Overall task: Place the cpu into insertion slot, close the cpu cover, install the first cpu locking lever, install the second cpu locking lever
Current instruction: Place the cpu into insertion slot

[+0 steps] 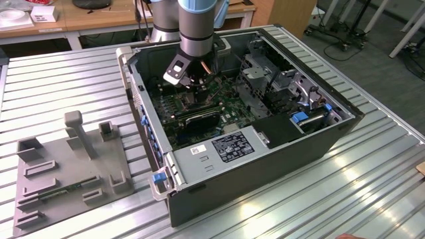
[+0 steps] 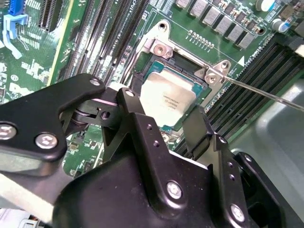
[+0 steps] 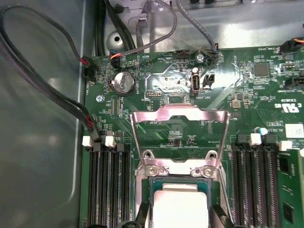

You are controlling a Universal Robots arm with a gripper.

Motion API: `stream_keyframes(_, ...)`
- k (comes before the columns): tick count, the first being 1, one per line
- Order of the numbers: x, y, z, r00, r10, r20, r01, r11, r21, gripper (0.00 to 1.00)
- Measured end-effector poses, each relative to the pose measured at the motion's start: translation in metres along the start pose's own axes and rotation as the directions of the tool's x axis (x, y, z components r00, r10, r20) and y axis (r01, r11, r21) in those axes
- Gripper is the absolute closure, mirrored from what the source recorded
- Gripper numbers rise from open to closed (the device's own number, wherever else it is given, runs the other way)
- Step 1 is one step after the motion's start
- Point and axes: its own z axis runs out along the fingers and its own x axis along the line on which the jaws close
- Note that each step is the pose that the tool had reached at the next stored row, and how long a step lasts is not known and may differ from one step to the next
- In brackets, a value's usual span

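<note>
CPU (image 2: 168, 102) is sitting flat in the insertion slot (image 2: 145, 71), silvery top facing up, inside the open computer case (image 1: 265, 164).

Room: wooden desks (image 1: 99, 20) are standing along the far side. Wheeled stands (image 1: 332, 37) are resting on the grey floor (image 1: 371, 64) at the exterior view's right.

Tabletop (image 1: 345, 189): this ribbed aluminium surface is carrying the computer case. A grey fixture plate (image 1: 66, 169) with upright blocks is lying on it, close beside the case, at the exterior view's left.

Arm (image 1: 196, 25): it is reaching down into the case, above the green motherboard (image 1: 226, 107).

End effector (image 2: 161, 105): it is hanging directly over the CPU. It is standing free of the chip.

CPU cover (image 3: 179, 126): in the first wrist view the metal frame is standing open, swung away from the slot on its hinge.

Memory slots (image 3: 107, 185): long and black, they are lying on both sides of the insertion slot.

Locking lever (image 2: 266, 92): this thin metal rod is running out from a slot corner, across the memory slots.

Coin cell (image 3: 122, 83): it is sitting on the board beyond the open cover.
</note>
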Motion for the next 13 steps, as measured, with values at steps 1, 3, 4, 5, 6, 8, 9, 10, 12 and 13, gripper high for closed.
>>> stream_keyframes(1,0.0001,0.0001,-0.0017,1.0,0.0,0.0,0.0,1.0,0.0,0.39)
stream_keyframes(3,0.0003,0.0003,-0.0057,1.0,0.0,0.0006,0.0,1.0,0.0,0.39)
stream_keyframes(4,0.0005,0.0005,-0.0078,1.0,0.0,0.0011,0.0,1.0,0.0,0.39)
stream_keyframes(5,0.0006,0.0006,-0.0099,1.0,0.0,0.0019,0.0,1.0,0.0,0.39)
stream_keyframes(6,0.0007,0.0007,-0.0121,1.0,0.0,0.0028,0.0,1.0,0.0,0.39)
stream_keyframes(8,0.0009,0.0009,-0.0158,1.0,0.0,0.006,0.0,1.0,-0.0001,0.39)
stream_keyframes(9,0.001,0.001,-0.0172,1.0,0.0,0.0071,0.0,1.0,-0.0001,0.39)
stream_keyframes(10,0.0011,0.001,-0.0182,1.0,-0.001,0.0086,0.001,1.0,-0.0001,0.39)
stream_keyframes(12,0.0011,0.0011,-0.0183,1.0,-0.001,0.0092,0.001,1.0,-0.0002,0.39)
stream_keyframes(13,0.0011,0.0011,-0.0183,1.0,-0.001,0.0095,0.001,1.0,-0.0002,0.39)
